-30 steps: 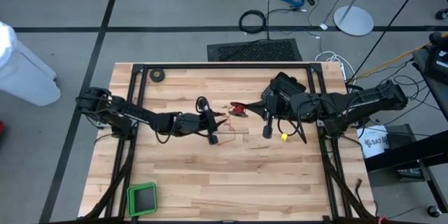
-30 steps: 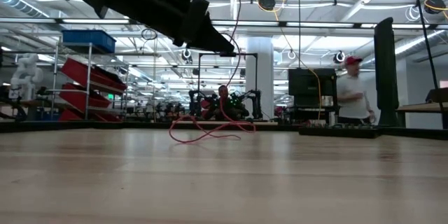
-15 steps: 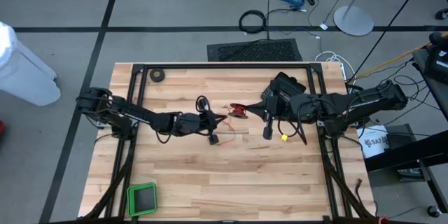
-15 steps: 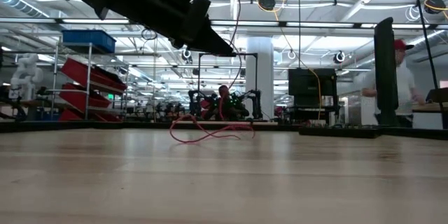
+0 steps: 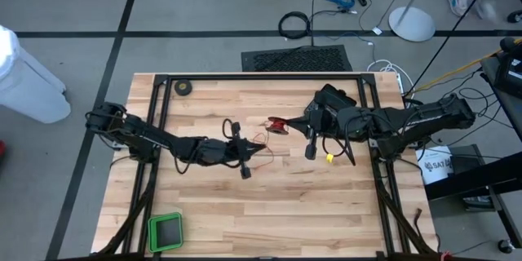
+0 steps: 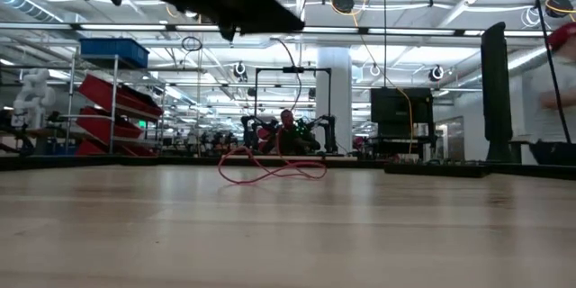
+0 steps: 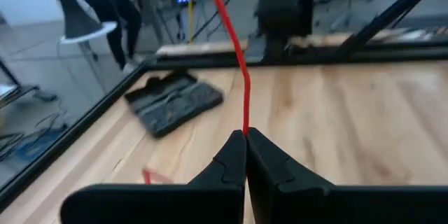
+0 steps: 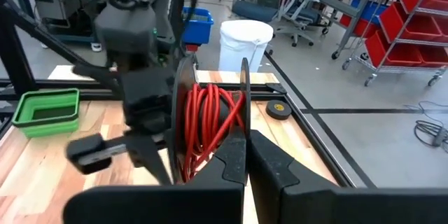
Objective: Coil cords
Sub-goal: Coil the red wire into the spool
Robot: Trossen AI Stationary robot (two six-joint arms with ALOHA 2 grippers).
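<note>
The cord is a thin red wire, partly wound on a small black reel (image 8: 210,122) that is held above the table's middle (image 5: 280,126). My right gripper (image 8: 246,145) is shut on the reel, coming from the right (image 5: 294,125). My left gripper (image 7: 245,136) is shut on the free red wire (image 7: 236,49), a little left of and nearer than the reel (image 5: 263,148). In the low view, loose loops of the wire (image 6: 270,167) lie on the wooden tabletop. My left gripper pinches a single strand of the red wire (image 7: 245,122) between its two fingertips. The fingers come about level from the table's left. From them the strand rises away in a nearly straight line. My right gripper pinches the rim of one black flange (image 8: 243,127) of the reel between its fingers, about level from the table's right. The reel stands on edge, lifted clear of the table, its red windings beside the fingers.
A black ring-shaped tape roll (image 5: 184,87) lies at the far left of the table and a green tray (image 5: 165,230) at the near left corner. A flat black case (image 5: 334,98) sits under the right arm. A black frame (image 5: 261,77) borders the tabletop.
My left gripper has shut on the red wire, then gone a little toward the table's near edge and risen, taking the strand with it. The reel and my right gripper have kept still. The loose loops on the table have hardly shifted.
</note>
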